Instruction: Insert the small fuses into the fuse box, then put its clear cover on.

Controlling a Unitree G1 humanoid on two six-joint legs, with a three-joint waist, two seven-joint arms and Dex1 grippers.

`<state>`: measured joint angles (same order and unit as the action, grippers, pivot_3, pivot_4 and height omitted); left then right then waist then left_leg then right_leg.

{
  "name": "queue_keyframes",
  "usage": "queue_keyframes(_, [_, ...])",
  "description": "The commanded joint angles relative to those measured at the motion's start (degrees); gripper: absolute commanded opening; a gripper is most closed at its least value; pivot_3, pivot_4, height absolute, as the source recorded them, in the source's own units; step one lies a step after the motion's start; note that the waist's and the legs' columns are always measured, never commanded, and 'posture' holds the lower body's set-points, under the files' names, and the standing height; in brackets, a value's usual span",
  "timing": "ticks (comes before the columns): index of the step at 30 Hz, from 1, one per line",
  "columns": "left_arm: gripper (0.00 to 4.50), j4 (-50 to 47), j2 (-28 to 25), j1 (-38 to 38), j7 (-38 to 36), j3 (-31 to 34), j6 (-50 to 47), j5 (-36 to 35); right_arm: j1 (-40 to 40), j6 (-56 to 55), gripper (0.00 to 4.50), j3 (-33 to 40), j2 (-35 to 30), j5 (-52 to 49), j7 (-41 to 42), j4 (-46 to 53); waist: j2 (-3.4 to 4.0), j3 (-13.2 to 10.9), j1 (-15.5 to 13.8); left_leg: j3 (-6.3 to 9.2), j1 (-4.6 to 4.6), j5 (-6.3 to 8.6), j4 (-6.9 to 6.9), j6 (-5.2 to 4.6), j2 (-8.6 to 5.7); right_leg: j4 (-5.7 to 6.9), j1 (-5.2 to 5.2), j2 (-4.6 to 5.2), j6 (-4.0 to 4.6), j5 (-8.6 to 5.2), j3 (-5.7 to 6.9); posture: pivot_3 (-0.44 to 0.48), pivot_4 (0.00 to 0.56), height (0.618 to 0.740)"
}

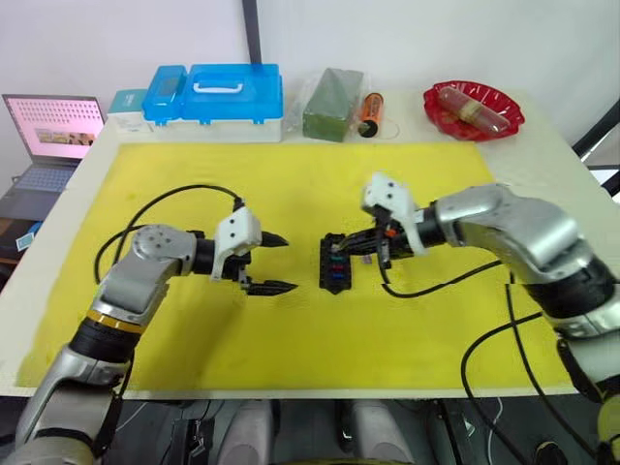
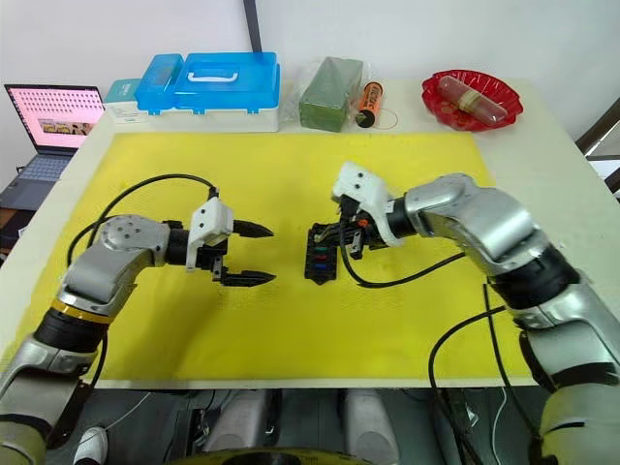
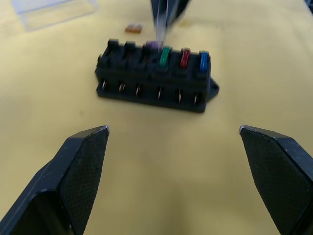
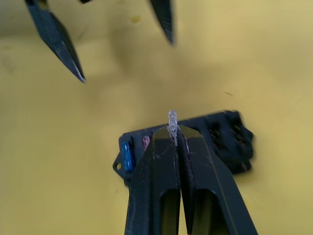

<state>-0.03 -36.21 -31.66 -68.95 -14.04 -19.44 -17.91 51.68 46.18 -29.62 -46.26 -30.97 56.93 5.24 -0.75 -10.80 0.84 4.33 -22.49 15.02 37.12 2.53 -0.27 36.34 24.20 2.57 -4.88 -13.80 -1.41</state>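
The black fuse box [image 1: 333, 263] lies mid-mat with blue [image 3: 204, 59], red [image 3: 185, 56] and green [image 3: 165, 55] fuses seated in one row. My right gripper [image 4: 173, 131] hovers just over the box, shut on a small pale translucent fuse [image 4: 172, 119] that sticks out from its tips. My left gripper [image 1: 289, 263] is open and holds nothing, just left of the box and pointing at it. An orange fuse [image 3: 133, 29] lies loose on the mat beyond the box. The clear cover [image 3: 54, 11] rests on the mat farther off.
Along the back edge stand blue-lidded storage boxes [image 1: 218, 97], a bagged green block [image 1: 332, 104], an orange cylinder [image 1: 370, 113] and a red dish [image 1: 473, 109]. A laptop [image 1: 53, 131] sits off the table's left. Black cables [image 1: 426, 286] trail from both wrists over the yellow mat [image 1: 291, 184].
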Motion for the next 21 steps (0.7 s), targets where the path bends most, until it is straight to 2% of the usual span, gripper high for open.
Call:
queue_keyframes(1, [4.5, 1.34, 0.8, -2.25, -1.19, -0.22, 1.81, 1.01, 2.46, -2.38, 0.03, 0.86, 1.26, 4.19, 3.55, -2.76, 0.0, 0.0, -0.01, 0.0, 0.0, 0.0, 0.0, 0.0, 0.0, 0.01, 0.0, 0.0, 0.0, 0.0, 0.0, 0.0, 0.15, 0.74])
queue_keyframes(21, [4.5, 3.62, 3.82, -3.49, -2.64, -0.43, 3.07, 2.86, 5.33, -4.27, 0.03, 3.52, 5.45, 14.36, 12.94, -10.91, 0.0, 0.0, 0.06, 0.03, 0.02, 0.0, 0.01, 0.0, -0.01, 0.1, 0.02, 0.0, 0.01, 0.01, 0.0, 0.0, 0.15, 0.74])
